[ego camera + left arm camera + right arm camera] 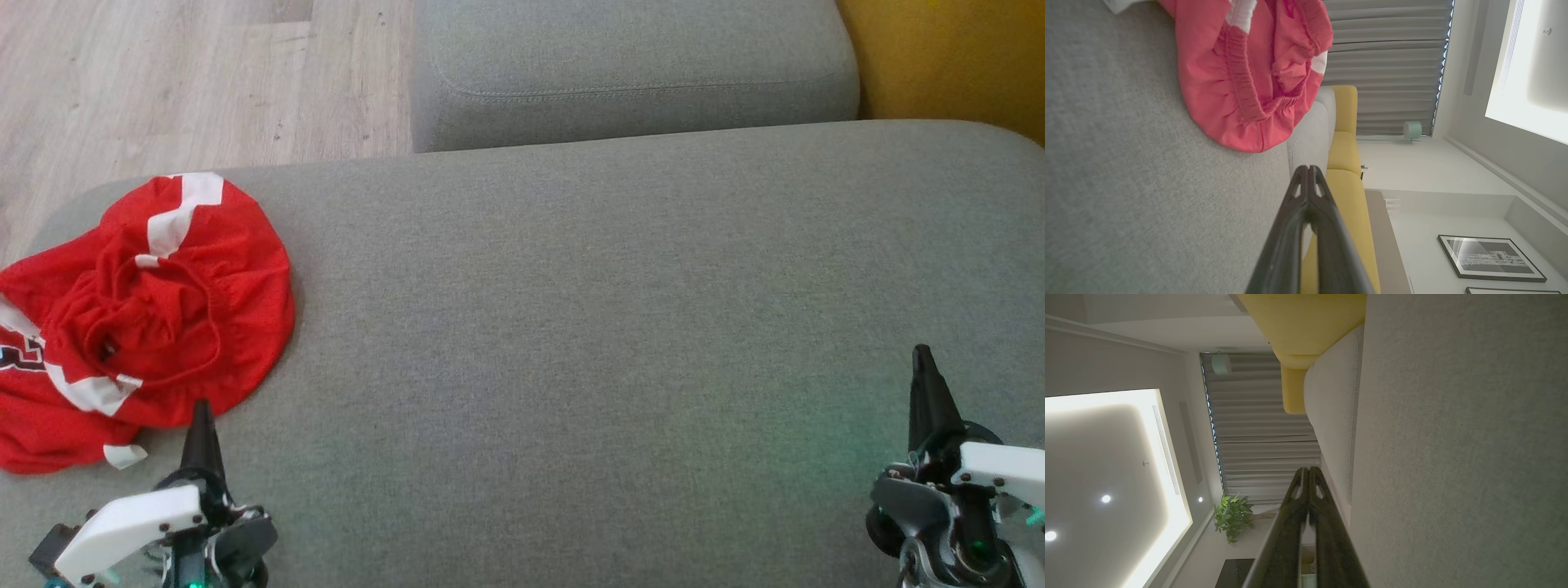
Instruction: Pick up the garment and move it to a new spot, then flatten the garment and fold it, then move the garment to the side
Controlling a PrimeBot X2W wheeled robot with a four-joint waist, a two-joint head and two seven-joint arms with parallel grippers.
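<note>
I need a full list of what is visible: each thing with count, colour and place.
garment: one, red and white, crumpled on the seat's left end
seat: one, grey, before the robot
cushion: one, grey, behind the seat
sofa: one, yellow, far right
floor: one, pale wood, far left
curtain: one, grey, back wall
plant: one, green, beside the curtain
picture: one whole, black-framed, on the wall
left gripper: one, dark, shut, near the garment
right gripper: one, dark, shut, over the seat's right side

the garment (163, 310) runs off the head view at nine o'clock, cutting its dark lettering (20, 357) short and unreadable. in the left wrist view it leaves at twelve o'clock. there, a framed picture (1490, 258) at four o'clock is too small to make out.
</note>
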